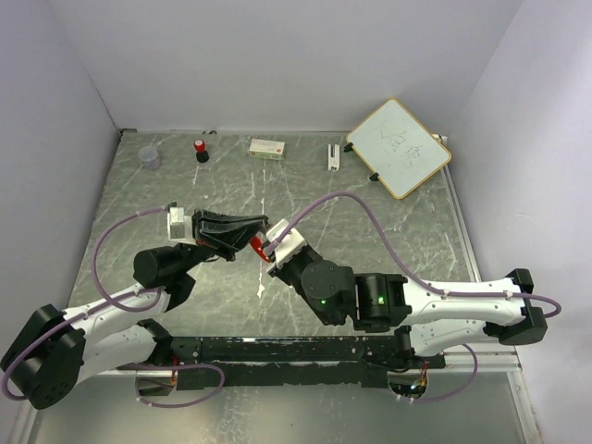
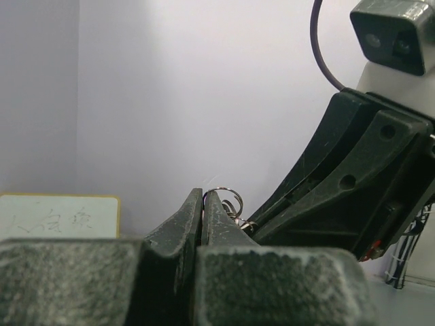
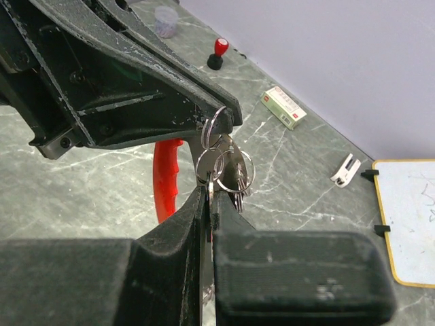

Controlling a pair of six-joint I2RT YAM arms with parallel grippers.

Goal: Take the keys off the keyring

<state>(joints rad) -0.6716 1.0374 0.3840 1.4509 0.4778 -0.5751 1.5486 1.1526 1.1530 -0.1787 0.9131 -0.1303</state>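
Left tool point(image 2: 203, 194) pinches the keyring point(image 3: 205, 128), right tool point(image 3: 209, 193) pinches the keys point(image 3: 234, 178); whiteboard point(image 1: 399, 148) scribble unreadable.

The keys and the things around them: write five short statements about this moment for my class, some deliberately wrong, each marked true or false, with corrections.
1. The keys hang between the tips of the left gripper and the right gripper. True.
2. The left gripper is wide open. False: it is shut on a ring.
3. The whiteboard lies at the far right of the table. True.
4. The red-capped bottle stands beside the whiteboard. False: it stands near the back wall, between a clear cup and a small box.
5. The right gripper is shut on the keys. True.
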